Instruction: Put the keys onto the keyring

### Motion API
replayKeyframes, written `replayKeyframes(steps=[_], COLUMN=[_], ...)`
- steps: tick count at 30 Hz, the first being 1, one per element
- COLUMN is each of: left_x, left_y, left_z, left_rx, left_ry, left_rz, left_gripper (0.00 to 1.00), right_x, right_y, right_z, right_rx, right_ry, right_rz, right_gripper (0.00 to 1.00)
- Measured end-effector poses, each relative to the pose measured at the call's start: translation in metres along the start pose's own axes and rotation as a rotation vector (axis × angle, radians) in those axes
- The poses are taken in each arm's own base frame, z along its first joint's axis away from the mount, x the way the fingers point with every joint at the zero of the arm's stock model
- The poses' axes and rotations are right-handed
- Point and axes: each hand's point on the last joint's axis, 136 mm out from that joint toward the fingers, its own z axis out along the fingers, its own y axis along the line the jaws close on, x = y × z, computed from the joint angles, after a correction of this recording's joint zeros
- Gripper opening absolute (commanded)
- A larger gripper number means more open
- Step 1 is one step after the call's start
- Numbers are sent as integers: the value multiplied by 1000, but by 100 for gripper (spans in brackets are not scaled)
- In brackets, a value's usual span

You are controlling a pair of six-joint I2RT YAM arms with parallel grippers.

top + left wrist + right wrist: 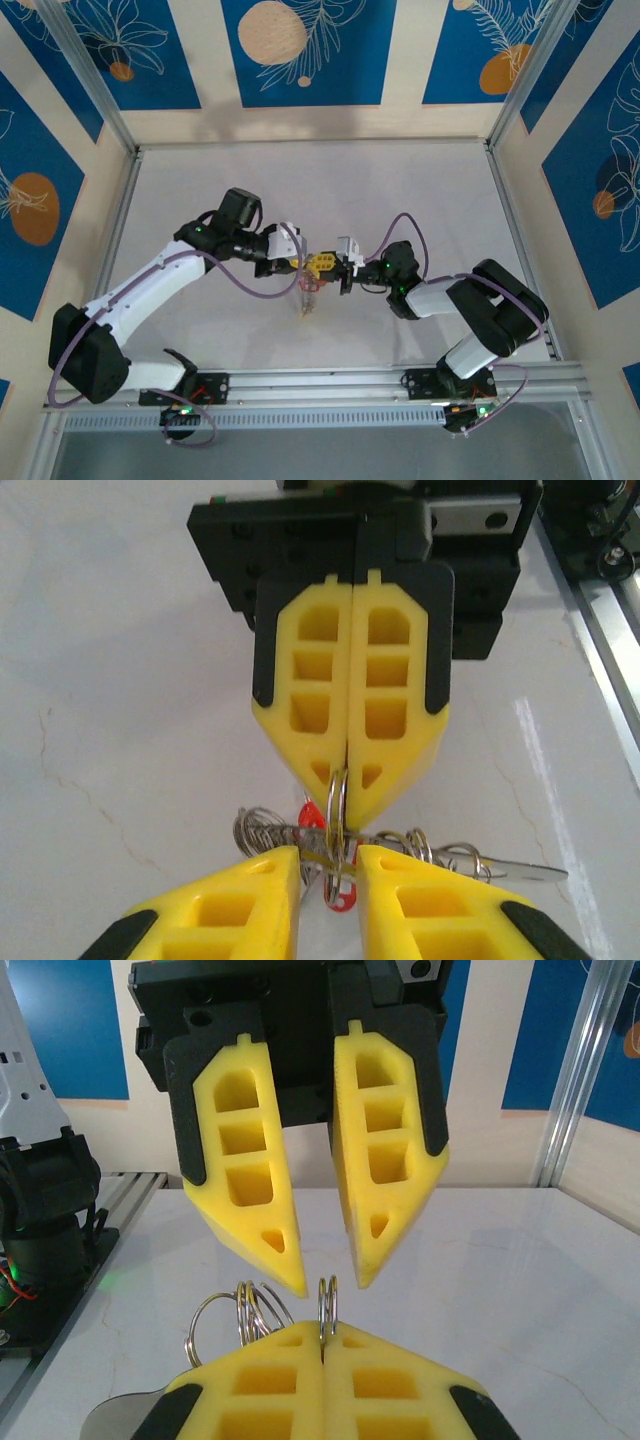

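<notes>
The right tool (pixel 343 802) is closed, its yellow fingertips clamping the thin silvery metal keyring (pixel 327 1305) edge-on above the white bench (pixel 120 730). The left tool (pixel 330 1278) stands partly open, with one finger on each side of the keyring. Small silvery keys (pixel 520 869) and a red plastic tag (pixel 312 813) hang just beside both tools.

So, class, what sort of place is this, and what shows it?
Probably a robotics lab cell: left arm and right arm bolted to an aluminium rail at the edge of a white table, enclosed by metal posts and blue printed panels.
</notes>
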Motion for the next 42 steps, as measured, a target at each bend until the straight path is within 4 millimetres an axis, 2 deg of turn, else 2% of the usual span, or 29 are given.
replayKeyframes(steps=[5,12,14,16,19,25,29,36,42], left_x=[-6,-1,0,1,3,7,3,3,6], left_y=[0,-2,-2,-3,-3,-2,-3,-5,-6], left_z=[1,9,11,12,12,10,10,12,9], left_rx=[11,45,54,61,63,51,60,85,93], left_ry=[-34,-37,-37,-35,-29,101,224,368,399], left_rz=[3,-24,-35,-44,-47,-14,57,129,131], left_gripper=[20,17,3,0,0,0,0,0,0], right_x=[0,1,2,4,7,3,-2,4,9], right_y=[0,0,0,-1,-1,-5,-4,-4,-4], right_z=[0,0,0,0,0,-2,-4,-3,0], right_rx=[0,0,0,4,8,47,46,46,39], right_ry=[-1,3,6,15,24,57,81,110,121], right_rz=[-1,2,6,13,15,-55,-100,-100,-88], right_gripper=[0,0,0,0,16,26,27,27,20])
